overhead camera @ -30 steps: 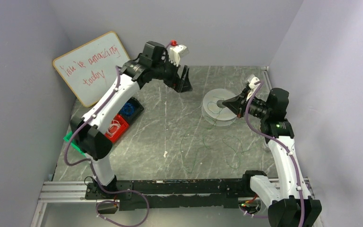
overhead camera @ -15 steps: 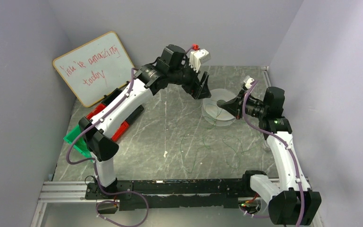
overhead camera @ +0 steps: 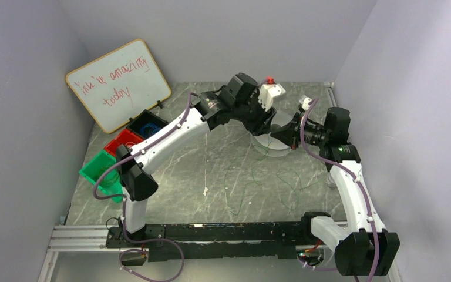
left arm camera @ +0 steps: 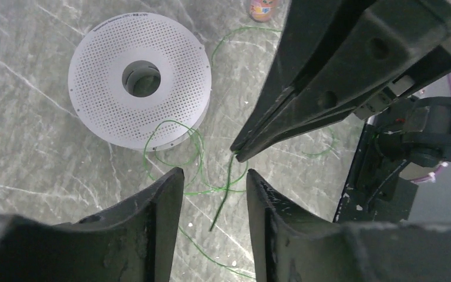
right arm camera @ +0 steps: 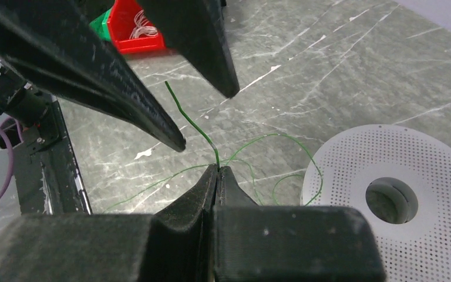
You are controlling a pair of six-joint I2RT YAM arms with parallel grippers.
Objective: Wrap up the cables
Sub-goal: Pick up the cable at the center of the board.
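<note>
The cables are one thin green wire (left arm camera: 227, 185) with loose strands (overhead camera: 246, 188) spread over the table. My right gripper (right arm camera: 218, 168) is shut on the wire, whose short free end (right arm camera: 185, 117) sticks out past its tips. That end hangs between the fingers of my left gripper (left arm camera: 214, 171), which is open and touches nothing. Both grippers meet just above the white perforated spool (left arm camera: 141, 79), and green loops lie against its side. From above, the left gripper (overhead camera: 265, 124) covers part of the spool (overhead camera: 270, 148).
A whiteboard (overhead camera: 117, 82) leans at the back left. Below it stand a black bin with a blue coil (overhead camera: 147, 124), a red bin (overhead camera: 123, 141) and a green bin (overhead camera: 98, 167). An aluminium rail (overhead camera: 211, 232) runs along the front edge.
My left arm has swung right from the back middle to the spool, and its jaws have narrowed around the wire end. The right gripper has stayed shut, nearly in place.
</note>
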